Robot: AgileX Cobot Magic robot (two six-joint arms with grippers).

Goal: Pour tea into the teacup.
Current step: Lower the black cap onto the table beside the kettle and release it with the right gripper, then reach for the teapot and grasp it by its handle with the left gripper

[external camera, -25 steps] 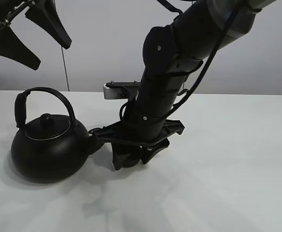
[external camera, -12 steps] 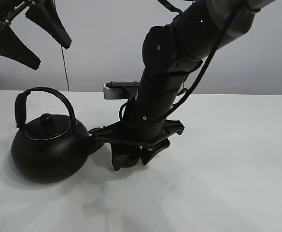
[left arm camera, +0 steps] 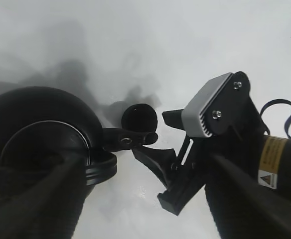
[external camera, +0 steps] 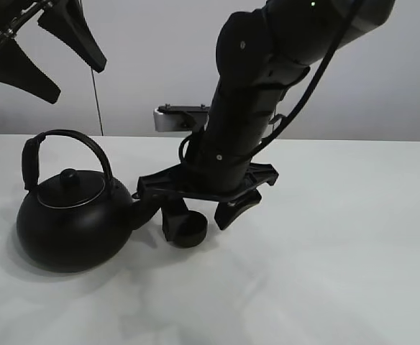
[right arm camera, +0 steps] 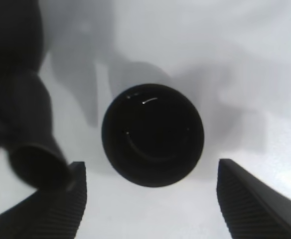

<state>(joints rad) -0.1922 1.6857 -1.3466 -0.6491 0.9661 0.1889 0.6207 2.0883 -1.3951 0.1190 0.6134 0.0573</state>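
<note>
While the right gripper point(external camera: 199, 223) hangs low over the white table point(external camera: 339, 251), its two ribbed fingers point(right arm camera: 255, 199) stand spread wide and grip nothing. The teacup point(right arm camera: 153, 134) sits upright on the table in the gap between them. In the right wrist view bare table shows on either side of the small matte black cup, so neither finger touches it. Its mouth faces up toward the palm, with faint glints on the dark inner wall; whether any liquid lies inside cannot be told.

Just outside one finger of that gripper, on the side away from the cup, the kettle spout point(right arm camera: 38, 167) points its round mouth toward the cup. The big black kettle point(external camera: 73, 223) rests on the table beyond the spout, its lid point(external camera: 70, 185) on and its arched handle point(external camera: 66, 140) upright.

High above the kettle and well apart from it, the left gripper point(external camera: 77, 83) hovers with its fingers point(external camera: 19, 72) splayed and empty. The kettle's lid lies near one of them in the left wrist view, and the cup lies between the two.
</note>
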